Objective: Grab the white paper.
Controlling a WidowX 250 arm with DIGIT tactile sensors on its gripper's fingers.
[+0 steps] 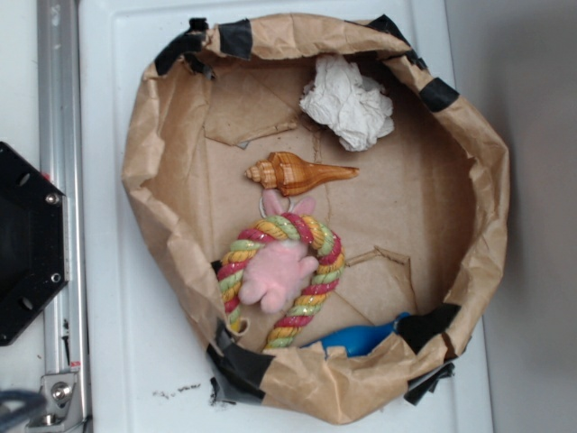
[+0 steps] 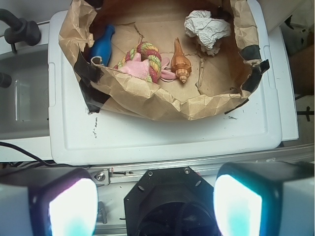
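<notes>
- Crumpled white paper (image 1: pixel 349 102) lies inside the brown paper bag (image 1: pixel 162 153), against its wall, apart from the seashell (image 1: pixel 297 173)
- It looks light, soft and easy to squash; pinch its raised middle
- Gripper (image 2: pixel 155 209) fingers stand wide apart, holding nothing, far from the bag

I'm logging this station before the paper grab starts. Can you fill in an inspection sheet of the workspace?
Surface: white tray carrying a brown paper bag rolled open, black tape on its rim.
Job's things: white paper, crumpled, against the bag's inner wall, untouched.
Clutter: brown seashell; pink plush toy inside a coloured rope ring; blue object, partly hidden.
Grippers: gripper open, outside the bag, holding nothing.
Cables: black cable beside the tray.
Surroundings: metal rail, black base plate.
</notes>
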